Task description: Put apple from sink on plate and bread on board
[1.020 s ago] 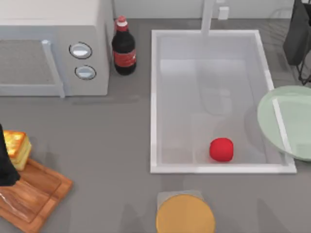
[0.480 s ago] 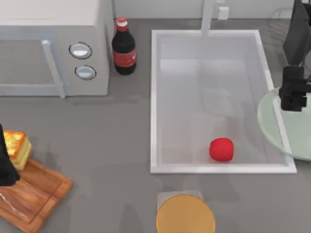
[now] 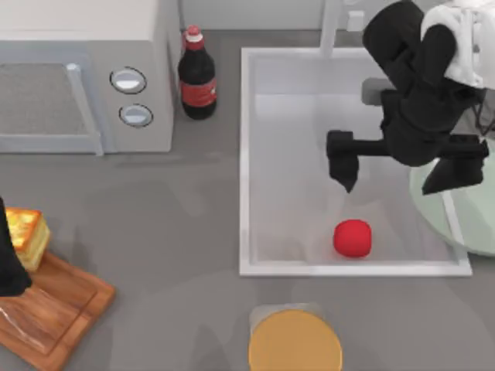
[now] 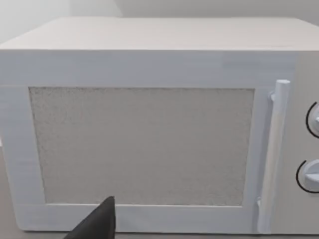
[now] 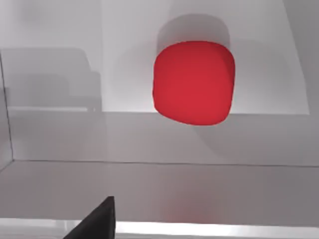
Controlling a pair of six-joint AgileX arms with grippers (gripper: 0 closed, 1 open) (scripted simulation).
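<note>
The red apple (image 3: 353, 238) lies on the floor of the sink (image 3: 244, 162), near its front rim. My right gripper (image 3: 398, 176) hangs open over the sink, just behind and to the right of the apple, with one finger above the basin and the other above the edge of the pale green plate (image 3: 473, 212). From the right wrist the apple (image 5: 193, 82) lies ahead, with nothing gripped. The bread (image 3: 27, 236) sits at the far corner of the wooden board (image 3: 62, 309) at the table's left. My left gripper (image 3: 6, 267) is parked open beside it.
A microwave (image 3: 85, 77) fills the back left, with a cola bottle (image 3: 197, 77) beside it. A round orange-yellow disc (image 3: 295, 342) lies at the front, below the sink. The tap post (image 3: 331, 27) rises behind the basin. The left wrist faces the microwave door (image 4: 144, 144).
My right arm has swung in from the right edge over the sink and come down towards the apple. The apple, the bread and my left arm have stayed put.
</note>
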